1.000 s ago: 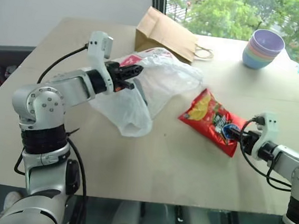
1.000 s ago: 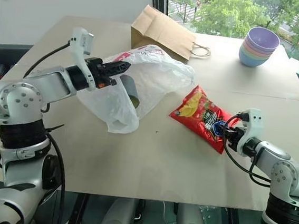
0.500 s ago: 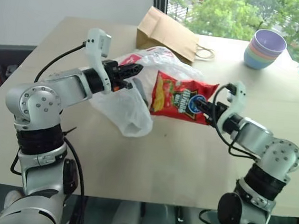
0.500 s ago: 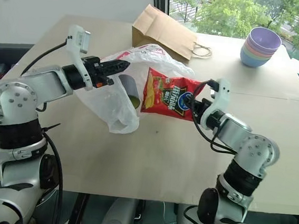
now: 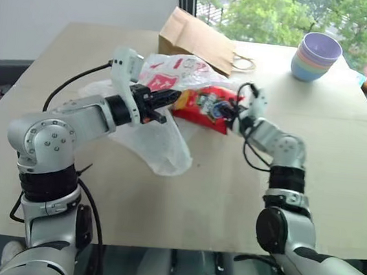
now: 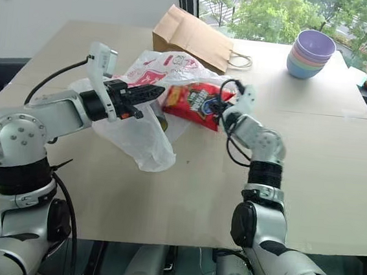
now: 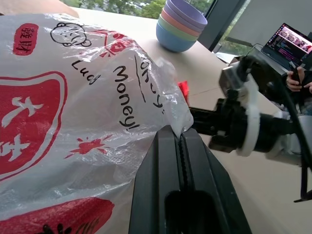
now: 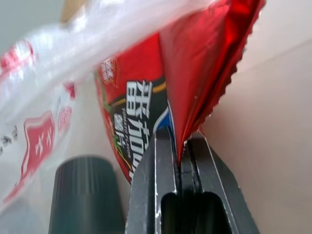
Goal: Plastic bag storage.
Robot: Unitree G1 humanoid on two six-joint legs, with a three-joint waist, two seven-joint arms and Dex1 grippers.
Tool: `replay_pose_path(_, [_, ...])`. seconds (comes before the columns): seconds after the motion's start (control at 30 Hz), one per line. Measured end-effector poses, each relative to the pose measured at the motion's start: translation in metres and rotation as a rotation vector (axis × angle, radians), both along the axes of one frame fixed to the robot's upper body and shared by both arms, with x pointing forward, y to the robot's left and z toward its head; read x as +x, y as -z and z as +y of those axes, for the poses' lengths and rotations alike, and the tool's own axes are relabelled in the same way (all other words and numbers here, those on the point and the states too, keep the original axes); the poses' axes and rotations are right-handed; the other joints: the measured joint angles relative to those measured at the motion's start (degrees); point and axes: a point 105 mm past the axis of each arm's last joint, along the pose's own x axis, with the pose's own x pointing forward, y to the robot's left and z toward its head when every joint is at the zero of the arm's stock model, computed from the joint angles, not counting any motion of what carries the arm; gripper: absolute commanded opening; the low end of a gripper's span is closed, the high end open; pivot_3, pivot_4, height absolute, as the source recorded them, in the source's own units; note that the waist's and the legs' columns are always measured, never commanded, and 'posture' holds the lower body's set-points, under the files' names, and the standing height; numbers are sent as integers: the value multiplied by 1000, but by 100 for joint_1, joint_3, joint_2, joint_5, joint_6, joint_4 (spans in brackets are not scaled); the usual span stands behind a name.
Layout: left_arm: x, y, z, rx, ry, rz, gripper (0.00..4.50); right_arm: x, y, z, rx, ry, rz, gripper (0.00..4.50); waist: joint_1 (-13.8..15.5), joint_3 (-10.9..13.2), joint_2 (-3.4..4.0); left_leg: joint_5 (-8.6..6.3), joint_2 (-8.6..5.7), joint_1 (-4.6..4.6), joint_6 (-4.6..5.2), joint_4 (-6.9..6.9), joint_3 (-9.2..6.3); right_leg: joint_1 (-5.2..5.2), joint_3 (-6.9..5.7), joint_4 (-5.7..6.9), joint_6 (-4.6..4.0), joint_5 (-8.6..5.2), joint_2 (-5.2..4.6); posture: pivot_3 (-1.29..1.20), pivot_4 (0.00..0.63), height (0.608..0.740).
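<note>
Translucent plastic bag (image 5: 162,119) is hanging mid-bench, its rim pinched by the left gripper (image 5: 172,98). Right gripper (image 5: 228,113), clamped on the red snack packet (image 5: 203,104), is holding it at the bag's mouth.

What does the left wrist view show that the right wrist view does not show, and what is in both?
Left wrist view alone: the stack of bowls, a laptop near a person's hand, the right gripper seen from the side, and the left gripper shut on the bag's film. Right wrist view alone: the printed face of the red snack packet pinched by the right gripper, and a dark ribbed cylinder. Both: the plastic bag with red patches, and the table.
</note>
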Motion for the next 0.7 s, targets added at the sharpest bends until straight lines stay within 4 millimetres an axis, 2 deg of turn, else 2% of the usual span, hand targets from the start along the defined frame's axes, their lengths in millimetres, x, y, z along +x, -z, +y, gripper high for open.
replay_pose_path(0.1, [1, 3, 0, 6, -10, 7, 0, 5, 7, 22, 37, -47, 1, 23, -9, 0, 1, 0, 0, -3, 0, -1, 1, -2, 0, 0, 0, 0, -2, 0, 150, 740])
replay_pose_path(0.17, [0, 7, 1, 11, -18, 17, 0, 4, 2, 42, 30, -111, -33, 23, -24, 2, 3, -1, 2, -4, 0, -5, 1, -7, 1, 0, 0, 1, -2, 0, 150, 740])
replay_pose_path(0.2, [-1, 10, 2, 14, -20, 21, 0, 2, -8, 54, 28, -155, -74, 23, -24, 3, 4, -1, 2, -5, -1, -8, 0, -9, 0, 0, 0, 1, -2, 0, 150, 740])
replay_pose_path(0.3, [-4, 12, 2, 24, -30, 14, 0, -5, -26, 72, 36, -246, -190, 1445, 1, 3, 4, -1, 2, -5, -2, -10, -8, -7, -8, -1, -1, 0, -4, 0, 150, 740])
replay_pose_path(0.33, [-4, 14, 3, 27, -36, 16, 0, -8, -27, 77, 27, -275, -216, 1797, 5, 3, 4, -1, 2, -6, -2, -10, -8, -6, -8, -1, -1, 0, -7, 0, 150, 740])
replay_pose_path(0.4, [-5, 21, 5, 34, -45, 30, 0, -11, -29, 84, -21, -302, -268, 2838, 8, 3, 4, -1, -1, -7, -2, -9, -10, -7, -7, -1, 0, 1, -12, 0, 150, 740])
replay_pose_path(0.43, [-6, 24, 5, 35, -48, 34, 0, -12, -31, 86, -36, -310, -291, 3139, 14, 3, 4, -1, -1, -7, -2, -8, -12, -6, -8, 0, 0, 1, -13, 0, 150, 740])
replay_pose_path(0.53, [-4, 22, 6, 28, -57, 12, 0, -18, -34, 91, -54, -357, -340, 4447, 18, 3, 4, -1, -2, -7, -2, -6, -14, -6, -10, 4, -1, 1, -11, 0, 150, 740])
replay_pose_path(0.63, [-4, 19, 4, 5, -42, -24, 0, -19, -42, 83, -135, -321, -455, 4447, 35, 3, 4, -1, -2, -6, -3, -6, -13, -7, -13, 6, -2, 1, -12, 0, 150, 740])
replay_pose_path(0.7, [-2, 26, 2, 8, -43, -17, 0, -28, -42, 67, -250, -310, -581, 4447, 63, 3, 4, -1, -5, -10, -3, -8, -13, -7, -13, 1, -1, 1, -15, 0, 150, 740])
